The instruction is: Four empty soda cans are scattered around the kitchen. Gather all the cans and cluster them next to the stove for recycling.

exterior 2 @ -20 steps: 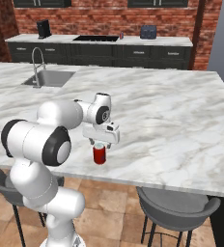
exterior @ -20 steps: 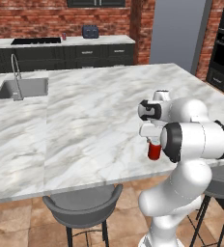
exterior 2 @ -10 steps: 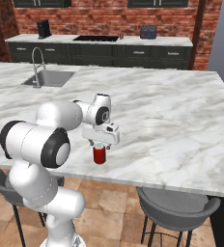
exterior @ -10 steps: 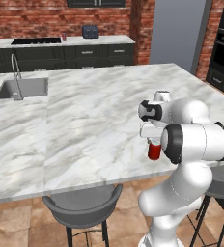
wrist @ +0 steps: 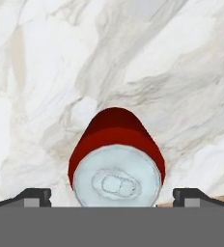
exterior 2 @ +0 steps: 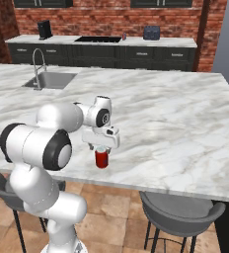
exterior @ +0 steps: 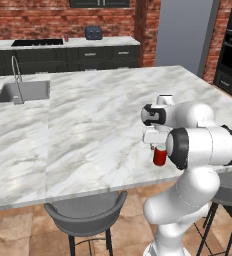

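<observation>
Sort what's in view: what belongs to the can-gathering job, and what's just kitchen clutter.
Job:
red soda can, upright near the island's front edge
tool, open above that can
stove on the back counter
small can beside the stove

Bystanders:
sink with faucet
toaster
coffee machine
stools

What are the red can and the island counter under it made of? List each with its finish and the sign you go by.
Red soda can: looks like thin painted metal, a glossy red wall under a bare silvery top with a pull tab, seen in the hand view.
Island counter: looks like polished marble or a marble-look slab, white with grey veining and a smooth, flat face. The rendering leaves real stone or laminate open.
</observation>
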